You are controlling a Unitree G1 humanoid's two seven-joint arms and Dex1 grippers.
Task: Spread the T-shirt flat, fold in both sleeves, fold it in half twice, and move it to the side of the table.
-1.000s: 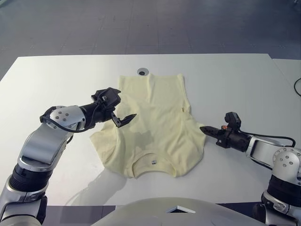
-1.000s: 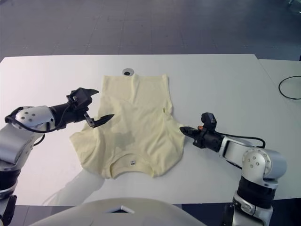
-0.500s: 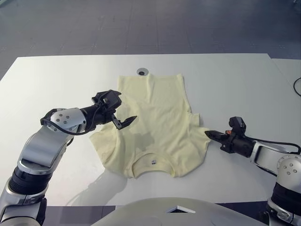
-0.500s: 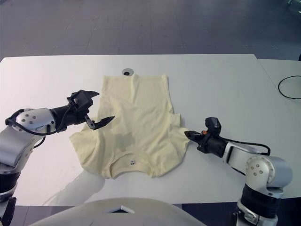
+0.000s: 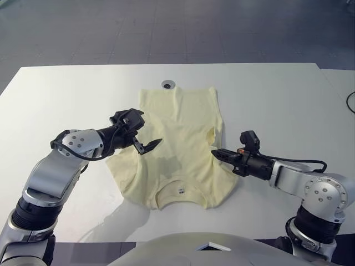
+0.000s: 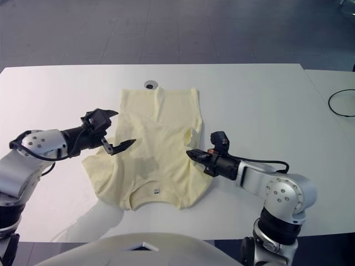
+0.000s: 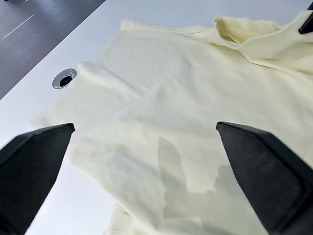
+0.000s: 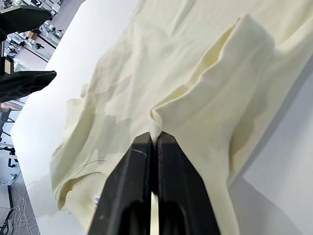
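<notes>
1. Left gripper (image 5: 150, 127): fingers spread wide and holding nothing, poised above the shirt's left side. The lower tip is clear of the cloth.
2. T-shirt (image 5: 183, 124): pale yellow, mid-table (image 5: 66, 88), collar nearest me. The left arm covers part of its left edge.
3. Round grommet (image 5: 167, 84): set in the tabletop just beyond the far hem.
4. Right gripper (image 5: 217, 153): fingers pinched together on a ridge of the right sleeve, drawn inward. The fold hides the cloth beneath it.
5. Dark cable (image 5: 351, 102): cut off at the right edge.
</notes>
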